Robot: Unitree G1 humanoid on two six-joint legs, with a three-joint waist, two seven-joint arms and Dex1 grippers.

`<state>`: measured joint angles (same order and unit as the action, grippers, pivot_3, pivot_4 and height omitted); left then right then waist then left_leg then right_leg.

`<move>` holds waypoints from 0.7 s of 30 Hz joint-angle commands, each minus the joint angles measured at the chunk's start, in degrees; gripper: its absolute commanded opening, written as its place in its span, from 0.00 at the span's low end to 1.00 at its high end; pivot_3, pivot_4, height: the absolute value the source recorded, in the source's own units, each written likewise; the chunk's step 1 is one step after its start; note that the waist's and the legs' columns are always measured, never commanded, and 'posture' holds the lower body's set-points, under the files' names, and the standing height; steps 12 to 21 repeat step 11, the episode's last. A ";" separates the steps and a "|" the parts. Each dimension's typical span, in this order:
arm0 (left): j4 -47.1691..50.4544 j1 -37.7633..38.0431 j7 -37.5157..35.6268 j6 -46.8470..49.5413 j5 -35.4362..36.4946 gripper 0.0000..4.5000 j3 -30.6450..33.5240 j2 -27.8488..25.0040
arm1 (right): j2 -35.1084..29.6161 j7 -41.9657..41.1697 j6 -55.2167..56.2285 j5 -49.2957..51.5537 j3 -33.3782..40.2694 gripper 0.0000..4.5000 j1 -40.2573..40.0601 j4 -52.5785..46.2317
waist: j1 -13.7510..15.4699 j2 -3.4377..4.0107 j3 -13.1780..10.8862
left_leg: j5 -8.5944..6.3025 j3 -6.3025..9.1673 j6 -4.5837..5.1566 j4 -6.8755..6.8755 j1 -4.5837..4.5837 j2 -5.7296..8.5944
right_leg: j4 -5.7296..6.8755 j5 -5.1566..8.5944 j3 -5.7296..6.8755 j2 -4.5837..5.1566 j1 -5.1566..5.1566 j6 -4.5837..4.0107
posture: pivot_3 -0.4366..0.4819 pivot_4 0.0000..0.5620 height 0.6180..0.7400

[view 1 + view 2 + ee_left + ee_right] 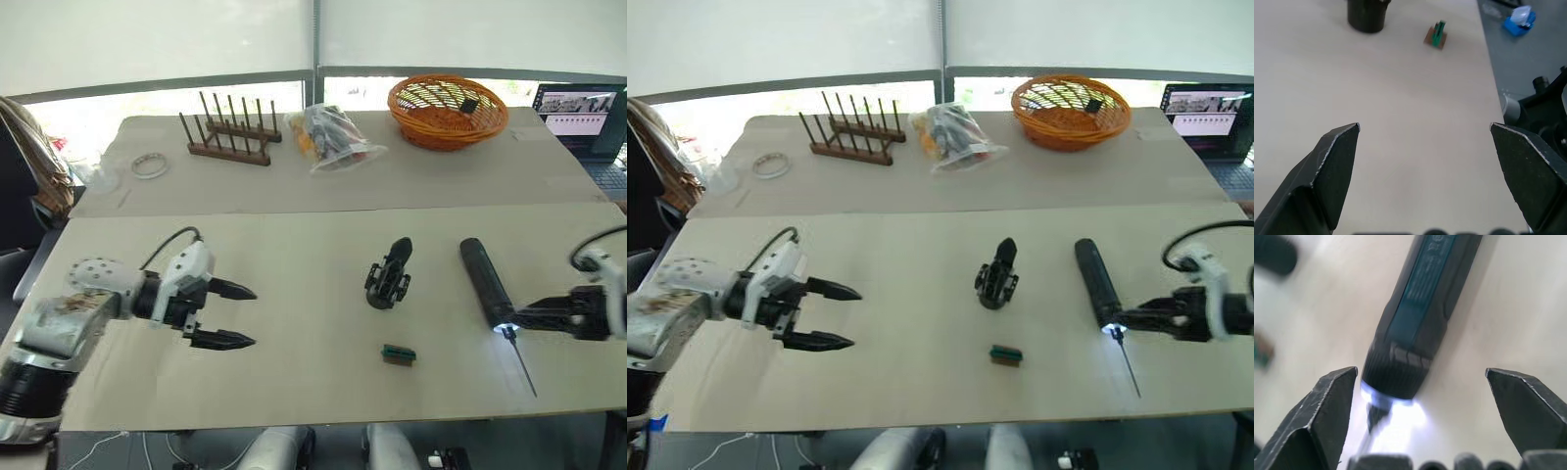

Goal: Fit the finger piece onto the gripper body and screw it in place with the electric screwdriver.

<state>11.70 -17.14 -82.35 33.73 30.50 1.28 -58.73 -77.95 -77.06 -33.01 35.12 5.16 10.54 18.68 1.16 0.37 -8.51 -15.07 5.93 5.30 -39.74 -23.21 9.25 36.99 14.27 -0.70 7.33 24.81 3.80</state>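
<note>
Here the right tool (pixel 1120 319), fingers apart, straddles the lit tip of the electric screwdriver (pixel 1096 281) lying near the surface's (pixel 921 382) right edge; its fingers are still opening. The gripper body (pixel 995 275) stands mid-surface. The left tool (pixel 835 315) hovers spread.

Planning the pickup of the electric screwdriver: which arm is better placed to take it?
The right. The right tool is open at the lit tip of the electric screwdriver, its fingers either side of it in the right wrist view. The left tool is open far across the table, beyond the gripper body.
</note>
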 commanded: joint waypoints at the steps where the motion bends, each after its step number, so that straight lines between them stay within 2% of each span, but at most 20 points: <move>1: -4.84 0.03 -4.84 0.49 2.35 1.00 7.74 -6.69 | -5.38 -11.80 15.45 -3.98 10.95 0.99 -3.56 3.85 | -0.46 0.05 -0.03 | 0.01 -0.06 -0.05 0.01 0.02 -0.04 | 0.02 0.00 0.00 -0.02 0.00 0.00 | 0.48 0.27 1.00; 4: -10.72 -0.46 -6.37 1.06 3.57 1.00 12.13 -9.94 | -6.98 -14.70 21.33 -6.90 15.53 0.99 -4.94 11.63 | -0.72 0.06 -0.04 | -0.05 -0.05 -0.29 0.14 0.24 -0.15 | 0.01 0.02 -0.01 -0.16 -0.03 -0.04 | 0.48 0.27 1.00; 8: -8.53 5.04 -5.07 0.02 3.24 1.00 15.97 -9.37 | -5.38 -14.06 24.42 -8.19 18.70 0.99 -3.28 19.97 | -0.88 0.09 -0.04 | -0.20 -0.13 -0.60 0.79 0.87 -0.13 | -0.27 0.06 -0.07 -0.01 -0.50 -0.10 | 0.48 0.27 1.00; 11: -6.23 8.27 -2.86 -0.65 3.28 1.00 16.31 -6.76 | -3.46 -13.10 24.49 -8.67 18.73 0.99 -1.88 21.11 | -1.18 0.09 -0.04 | -0.20 -0.18 -0.59 0.98 0.89 -0.14 | -0.25 0.09 -0.11 0.10 -0.56 -0.16 | 0.48 0.27 1.00; 21: -6.23 8.27 -2.86 -0.65 3.28 1.00 16.31 -6.76 | -3.46 -13.10 24.49 -8.67 18.73 0.99 -1.88 21.11 | -1.18 0.09 -0.04 | -0.20 -0.18 -0.59 0.98 0.89 -0.14 | -0.25 0.09 -0.11 0.10 -0.56 -0.16 | 0.48 0.27 1.00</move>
